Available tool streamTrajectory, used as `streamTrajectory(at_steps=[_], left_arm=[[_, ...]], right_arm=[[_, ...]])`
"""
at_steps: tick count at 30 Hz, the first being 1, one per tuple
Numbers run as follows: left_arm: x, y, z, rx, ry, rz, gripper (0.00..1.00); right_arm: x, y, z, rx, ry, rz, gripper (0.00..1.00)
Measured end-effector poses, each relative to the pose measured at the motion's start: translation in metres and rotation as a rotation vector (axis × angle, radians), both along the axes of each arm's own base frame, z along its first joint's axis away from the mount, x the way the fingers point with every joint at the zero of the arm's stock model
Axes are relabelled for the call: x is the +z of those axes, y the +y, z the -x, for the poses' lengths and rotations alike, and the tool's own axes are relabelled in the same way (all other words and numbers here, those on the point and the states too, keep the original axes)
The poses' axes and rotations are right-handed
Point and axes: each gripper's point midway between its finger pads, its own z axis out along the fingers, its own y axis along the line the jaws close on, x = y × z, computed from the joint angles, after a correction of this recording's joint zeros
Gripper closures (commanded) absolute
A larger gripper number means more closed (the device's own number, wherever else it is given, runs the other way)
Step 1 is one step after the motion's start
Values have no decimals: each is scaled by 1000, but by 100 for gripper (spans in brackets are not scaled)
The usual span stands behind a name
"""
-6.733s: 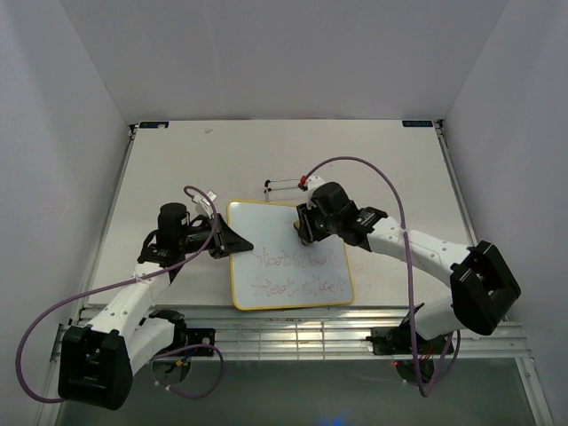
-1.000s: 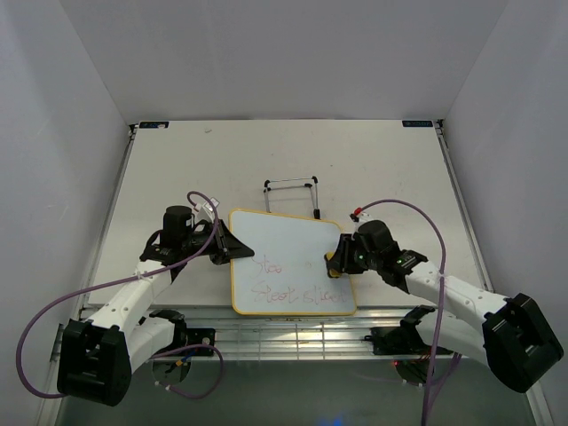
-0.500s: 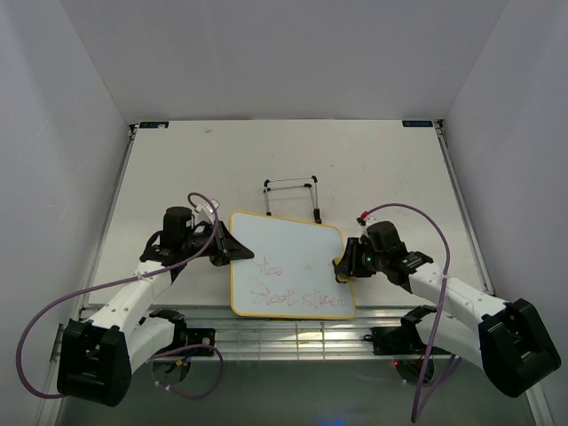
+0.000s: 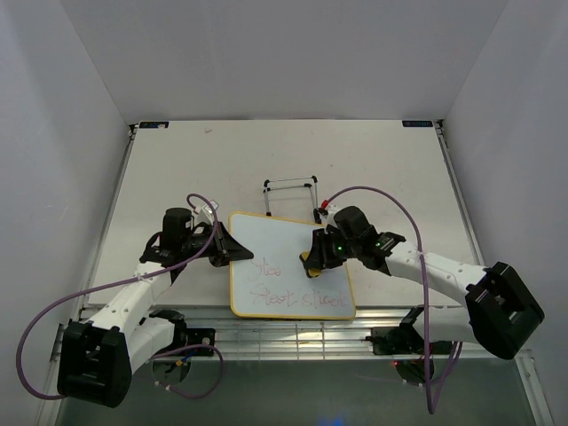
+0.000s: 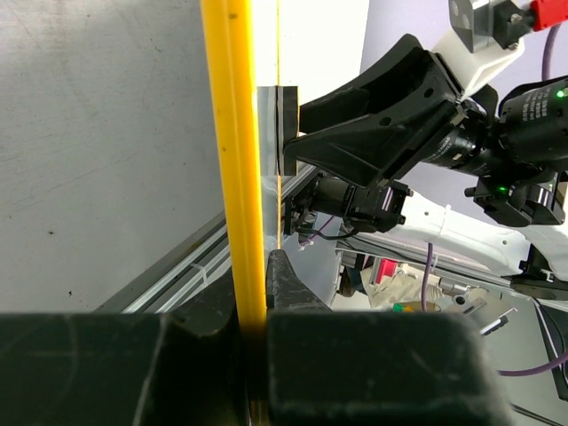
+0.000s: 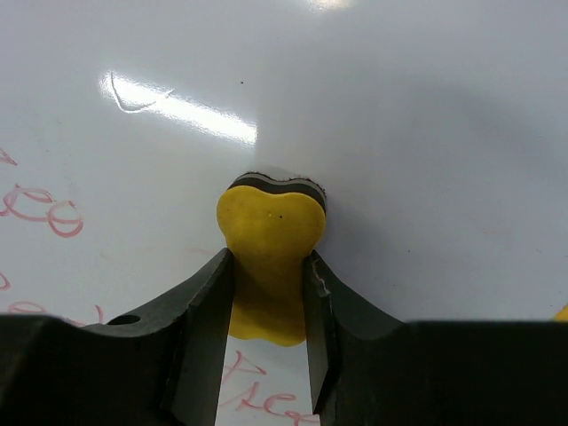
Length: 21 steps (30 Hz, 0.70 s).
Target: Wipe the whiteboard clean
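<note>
On the counter (image 4: 177, 160), near the arms, we are noting the whiteboard (image 4: 277, 238) held tilted: stiff, light, slick, best pinched at its frame. The left gripper (image 4: 233, 251) is clamping its left edge; the right gripper (image 4: 312, 261) is squeezing the yellow eraser (image 6: 269, 232).

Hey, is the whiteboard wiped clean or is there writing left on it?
Partly wiped. Red writing shows across the lower half of the whiteboard; its upper part looks blank.
</note>
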Motion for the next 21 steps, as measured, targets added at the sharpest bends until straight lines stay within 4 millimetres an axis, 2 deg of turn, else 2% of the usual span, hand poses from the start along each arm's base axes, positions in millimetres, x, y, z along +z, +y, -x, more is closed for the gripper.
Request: streamTrajectory(at_steps=[2, 5, 10, 12, 17, 21], left_arm=[[0, 0, 0, 1, 1, 0, 100], [0, 0, 0, 1, 0, 0, 100], [0, 0, 0, 0, 0, 0, 100], [0, 0, 0, 0, 0, 0, 100], [0, 0, 0, 1, 0, 0, 100], [0, 0, 0, 3, 1, 0, 100]], right_arm=[[2, 4, 0, 16, -10, 2, 75], [1, -2, -5, -3, -5, -1, 75], [-19, -35, -16, -107, 11, 48, 75], [-22, -43, -17, -131, 8, 67, 76], [-22, -45, -10, -125, -11, 43, 76], [-16, -29, -1, -72, -38, 15, 76]])
